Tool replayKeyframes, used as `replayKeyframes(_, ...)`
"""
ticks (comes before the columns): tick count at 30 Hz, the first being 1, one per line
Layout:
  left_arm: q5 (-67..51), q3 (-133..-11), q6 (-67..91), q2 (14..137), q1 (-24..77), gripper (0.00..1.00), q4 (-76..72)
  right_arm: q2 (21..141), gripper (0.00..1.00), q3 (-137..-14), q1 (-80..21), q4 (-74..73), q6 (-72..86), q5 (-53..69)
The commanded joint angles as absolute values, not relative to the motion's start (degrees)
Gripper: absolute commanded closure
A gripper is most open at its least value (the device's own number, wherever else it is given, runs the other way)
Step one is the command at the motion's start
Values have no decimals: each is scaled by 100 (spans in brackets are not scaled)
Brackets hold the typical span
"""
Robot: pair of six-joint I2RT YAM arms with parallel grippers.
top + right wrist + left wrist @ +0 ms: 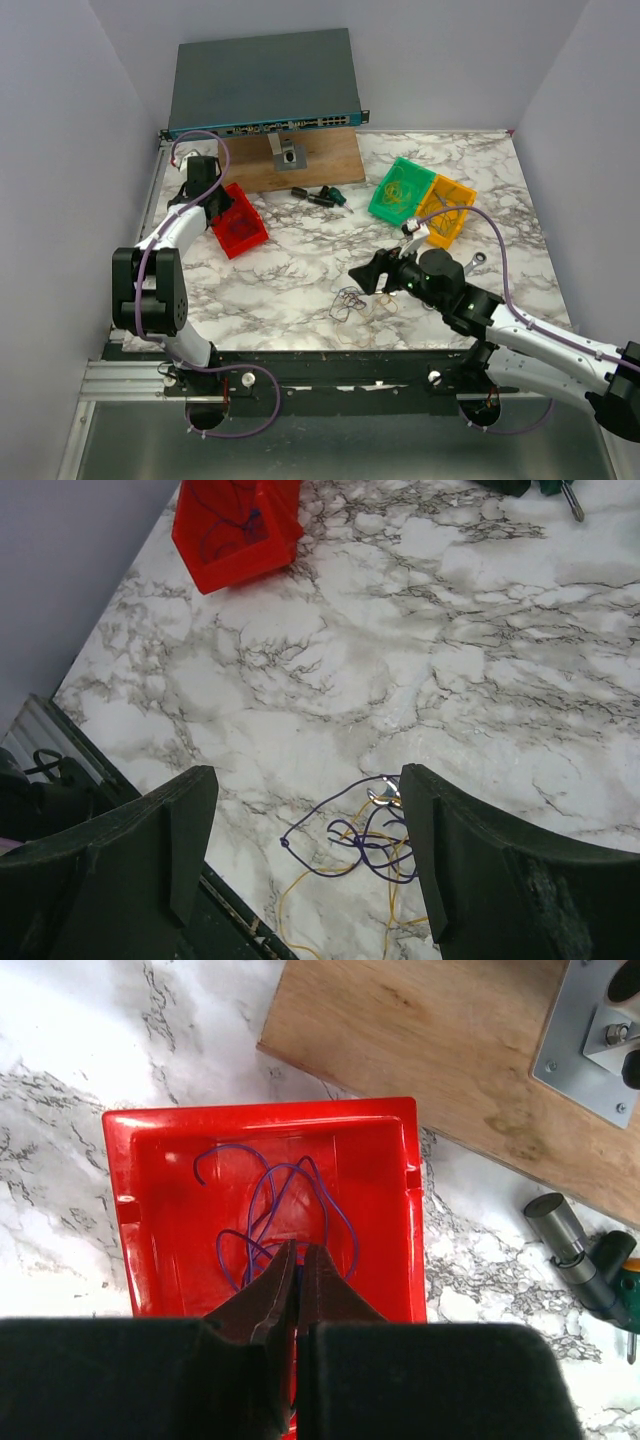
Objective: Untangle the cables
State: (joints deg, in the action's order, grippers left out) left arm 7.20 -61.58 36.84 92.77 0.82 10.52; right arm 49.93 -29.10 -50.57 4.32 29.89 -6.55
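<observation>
Cables (372,842), purple and yellow knotted together, are found on the table (450,680) between the widely parted jaws of the right gripper (305,775), so the whole knot could be dragged or tightened if both strands are pinched together.

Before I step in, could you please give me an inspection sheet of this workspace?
Surface: marble table, no spills seen.
Job's things: purple and yellow cable tangle near the front edge; purple cable lying in the red bin; green bin and orange bin hold more cables.
Clutter: screwdriver beside the wooden board, which carries a metal bracket.
Grippers: left gripper shut over the red bin, grip on the cable unclear; right gripper open above the tangle.
Cables: purple arm leads run along both arms.
Surroundings: network switch behind the board; grey walls around.
</observation>
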Motion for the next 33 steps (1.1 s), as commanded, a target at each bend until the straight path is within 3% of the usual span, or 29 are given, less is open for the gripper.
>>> replayKeyframes(1, 533, -6225, 3836, 9040, 48, 92, 1355, 5026, 18, -3049, -5063, 420, 2897, -714)
replayKeyframes(3, 564, -6144, 3848, 8965, 53, 87, 1418, 5035, 18, -3041, -5067, 445, 2921, -687)
replayKeyframes(5, 624, -6132, 3818, 8986, 53, 75, 1491, 5039, 18, -3038, -5067, 473, 2941, -638)
replayKeyframes(7, 666, -6213, 3797, 9066, 53, 53, 1612, 5036, 18, -3036, -5063, 483, 2951, -607)
replayKeyframes(8, 670, -6274, 3785, 9099, 53, 46, 1704, 5030, 18, -3047, -5064, 479, 2946, -613)
replayKeyframes(13, 630, -6351, 3720, 8850, 53, 42, 1824, 5073, 18, -3110, -5063, 320, 2967, -677)
replayKeyframes(19, 435, -6584, 3579, 8449, 53, 24, 2363, 5597, 18, -3311, -5063, -282, 3081, -778)
replayKeyframes(25, 876, -6551, 3533, 7941, 53, 22, 2759, 5620, 18, -3277, -5063, -246, 3132, -584)
replayKeyframes(33, 1203, -6640, 3508, 8258, 53, 30, 2758, 5397, 18, -3254, -5063, -338, 3138, -451)
